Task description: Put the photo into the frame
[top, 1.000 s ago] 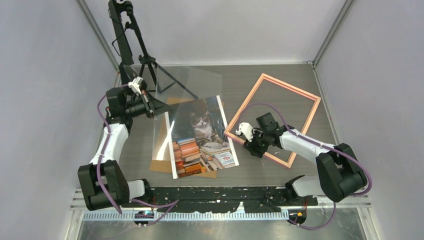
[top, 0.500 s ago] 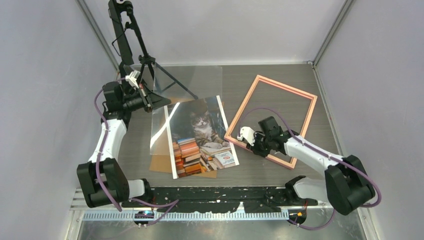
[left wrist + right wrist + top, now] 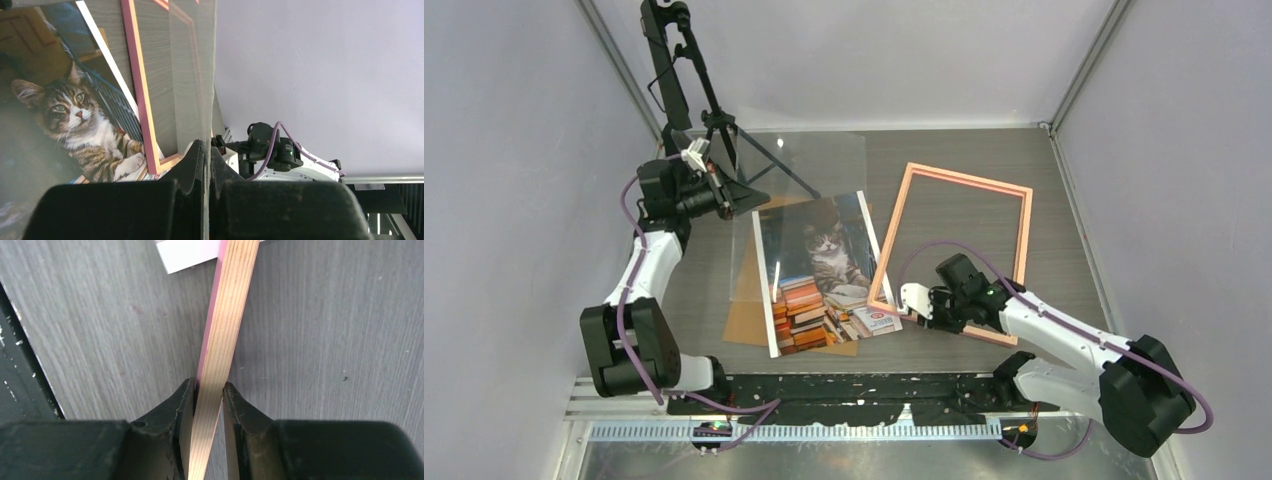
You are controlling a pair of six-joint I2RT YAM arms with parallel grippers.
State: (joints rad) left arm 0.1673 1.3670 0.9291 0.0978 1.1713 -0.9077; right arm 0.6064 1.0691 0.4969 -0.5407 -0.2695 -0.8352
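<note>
Frame (image 3: 969, 178) swung round within last second, near-left corner now over right edge of photo (image 3: 824, 265); photo flat on brown board (image 3: 744, 330). Grips: right pincer (image 3: 209, 385) clamped on frame's near rail; left pincer (image 3: 206, 146) clamped on raised clear sheet (image 3: 824, 158). Likely lining frame up; insertion not begun.

You'll find bare grained wood on the thin salmon-pink rectangular frame (image 3: 225, 340), gloss on the rectangular cat photo (image 3: 824, 300) at its nine o'clock, and a matt grey wood-grain tabletop (image 3: 325, 340).
</note>
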